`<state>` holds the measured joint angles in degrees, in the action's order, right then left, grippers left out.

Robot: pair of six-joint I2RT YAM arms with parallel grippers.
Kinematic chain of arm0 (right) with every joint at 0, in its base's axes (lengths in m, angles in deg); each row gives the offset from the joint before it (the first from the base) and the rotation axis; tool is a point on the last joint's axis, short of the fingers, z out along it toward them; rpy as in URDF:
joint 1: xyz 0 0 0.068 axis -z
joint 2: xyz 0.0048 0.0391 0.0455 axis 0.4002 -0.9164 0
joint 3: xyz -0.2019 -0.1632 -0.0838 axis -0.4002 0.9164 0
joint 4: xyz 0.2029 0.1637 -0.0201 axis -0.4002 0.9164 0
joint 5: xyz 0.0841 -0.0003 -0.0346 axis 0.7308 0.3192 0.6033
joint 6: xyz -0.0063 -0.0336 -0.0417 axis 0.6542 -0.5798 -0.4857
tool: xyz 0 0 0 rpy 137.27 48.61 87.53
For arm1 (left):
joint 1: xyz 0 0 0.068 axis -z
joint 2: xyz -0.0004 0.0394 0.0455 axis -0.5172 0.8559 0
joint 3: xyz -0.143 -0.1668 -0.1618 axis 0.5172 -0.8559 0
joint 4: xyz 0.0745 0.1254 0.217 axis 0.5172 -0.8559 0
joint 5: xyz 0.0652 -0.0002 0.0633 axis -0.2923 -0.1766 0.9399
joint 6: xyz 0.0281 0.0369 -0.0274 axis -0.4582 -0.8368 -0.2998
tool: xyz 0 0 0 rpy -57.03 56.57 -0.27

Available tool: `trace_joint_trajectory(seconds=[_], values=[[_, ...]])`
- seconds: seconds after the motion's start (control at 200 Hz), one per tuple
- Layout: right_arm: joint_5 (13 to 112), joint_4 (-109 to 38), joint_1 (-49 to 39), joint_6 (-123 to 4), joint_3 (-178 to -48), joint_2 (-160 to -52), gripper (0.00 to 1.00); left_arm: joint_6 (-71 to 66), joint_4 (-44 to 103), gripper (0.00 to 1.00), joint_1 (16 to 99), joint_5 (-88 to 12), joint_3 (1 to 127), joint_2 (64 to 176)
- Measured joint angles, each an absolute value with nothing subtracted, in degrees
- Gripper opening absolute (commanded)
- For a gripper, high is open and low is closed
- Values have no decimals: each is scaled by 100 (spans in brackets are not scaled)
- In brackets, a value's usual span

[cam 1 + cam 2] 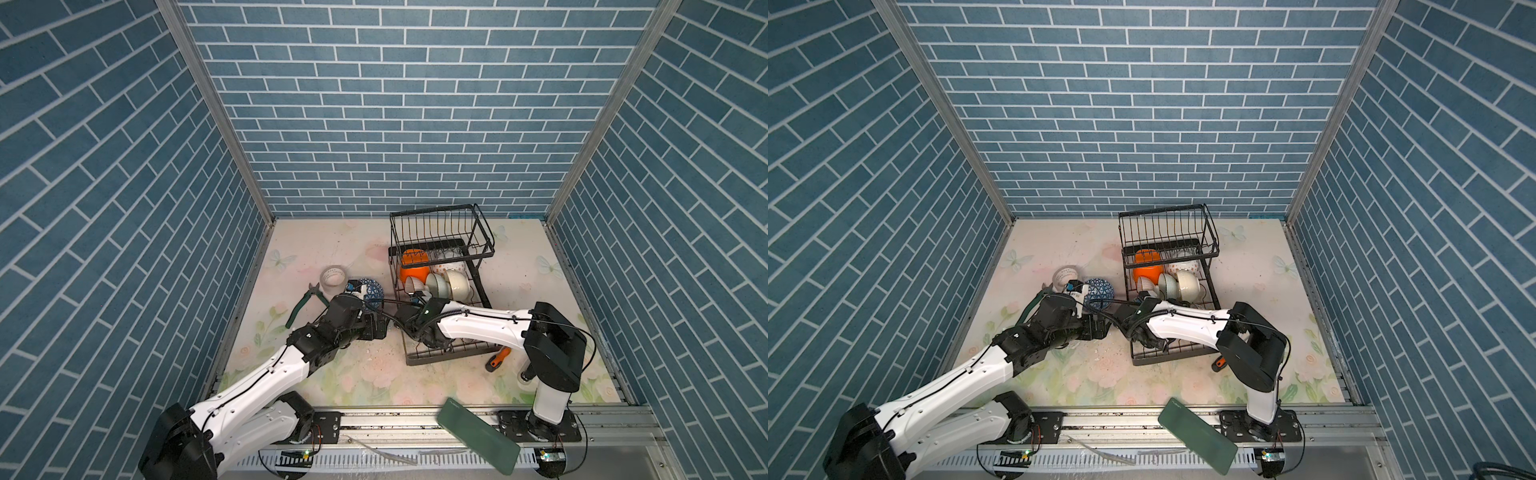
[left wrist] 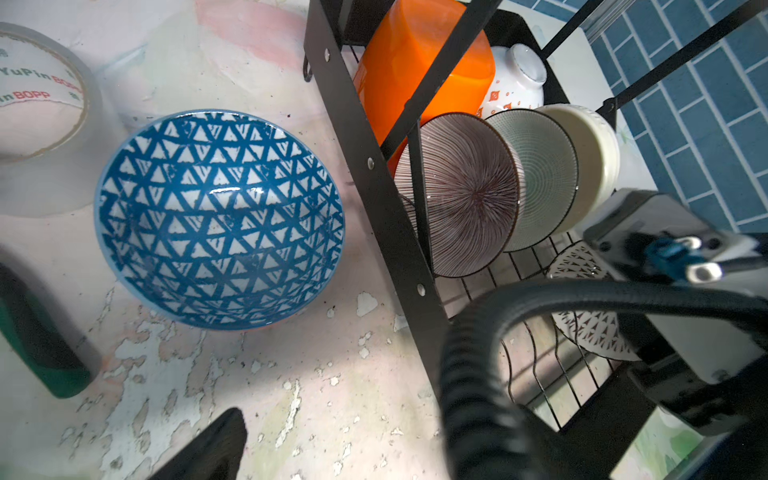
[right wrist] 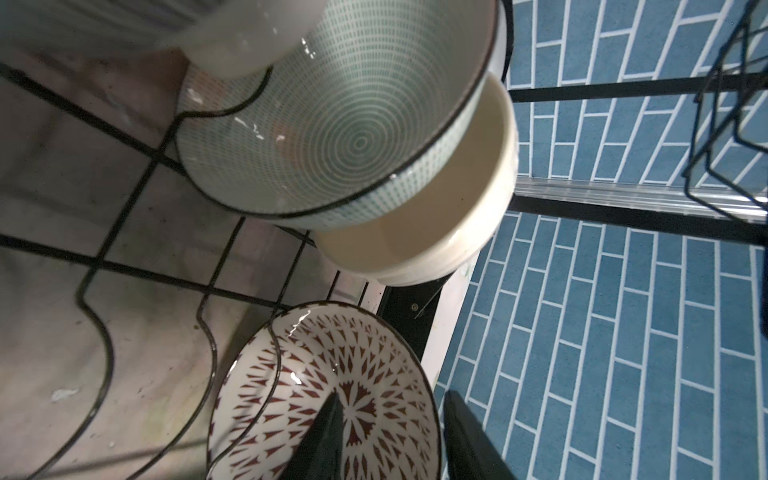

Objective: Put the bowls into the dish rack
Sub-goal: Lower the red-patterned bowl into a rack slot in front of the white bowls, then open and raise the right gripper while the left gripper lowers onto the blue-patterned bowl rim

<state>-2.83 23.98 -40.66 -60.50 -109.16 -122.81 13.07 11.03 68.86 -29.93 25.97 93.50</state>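
Observation:
A blue triangle-patterned bowl (image 1: pixel 372 293) (image 2: pixel 216 216) sits upright on the table left of the black dish rack (image 1: pixel 440 210) (image 2: pixel 365 166). My left gripper (image 2: pixel 353 457) hovers open just short of it, holding nothing. In the rack's lower tier stand an orange bowl (image 2: pixel 415 62), a white orange-dotted one (image 2: pixel 515 83), a striped one (image 2: pixel 461 195), a pale green one (image 3: pixel 353 137) and a cream one (image 3: pixel 436 232). A red-brown patterned bowl (image 3: pixel 332 374) rests on edge in the wire slots. My right gripper (image 3: pixel 390 399) straddles its rim, fingers apart, open.
A white tape roll (image 1: pixel 332 276) and green-handled pliers (image 1: pixel 307 303) lie left of the blue bowl. An orange-handled tool (image 1: pixel 498 359) lies by the rack's front right corner. A dark green flat piece (image 1: pixel 478 436) rests on the front rail. The right arm's cable (image 2: pixel 478 374) crosses near the left gripper.

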Motion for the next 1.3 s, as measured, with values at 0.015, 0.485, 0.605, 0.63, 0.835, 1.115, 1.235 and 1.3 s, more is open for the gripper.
trace_joint_trajectory(seconds=[0.015,0.485,0.605,0.63,0.835,1.115,1.235,1.3], values=[[-283,2396,-4066,-6059,-10916,-12261,46,1311,1086,100,6879,-2987,2603,9344],[-62,2169,-4066,-6050,-10903,-11173,53,1396,517,100,6650,-2733,2907,9175],[244,1852,-4066,-6048,-10792,-10714,53,1418,249,100,6521,-2609,3060,9175],[316,1786,-4063,-6046,-10757,-10620,53,1420,187,100,6486,-2591,3091,9180],[965,1140,-3978,-5900,-10429,-9958,53,1451,-372,100,6119,-2519,3561,9462],[1763,169,-3819,-5797,-9907,-9079,52,1259,-1069,91,5749,-2471,4385,10397],[1935,-113,-3795,-5795,-9734,-8917,52,1123,-1168,83,5682,-2478,4647,10823],[2003,-220,-3788,-5797,-9644,-8878,52,1066,-1214,79,5636,-2484,4767,11062]])
